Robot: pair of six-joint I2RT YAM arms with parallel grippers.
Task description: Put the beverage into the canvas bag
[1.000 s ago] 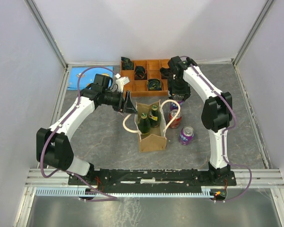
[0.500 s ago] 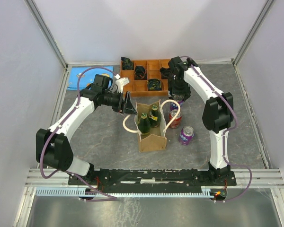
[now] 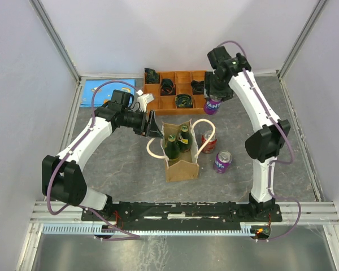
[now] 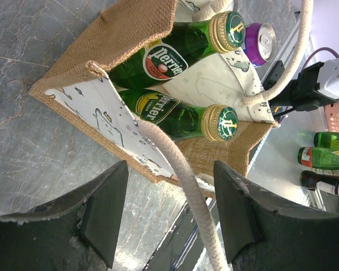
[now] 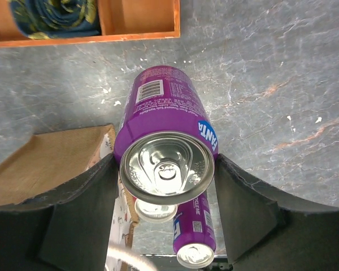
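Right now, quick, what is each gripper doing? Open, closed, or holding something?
Left gripper: open, holding nothing, by the canvas bag.
Right gripper: closed on the purple Fanta can.

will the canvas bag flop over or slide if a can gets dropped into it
It probably won't tip: the canvas bag stands upright and boxy, and the two green bottles inside likely weigh it down. Its fabric walls look soft, so a knock on the rim may bend them. The rope handles look floppy and could snag the purple can.
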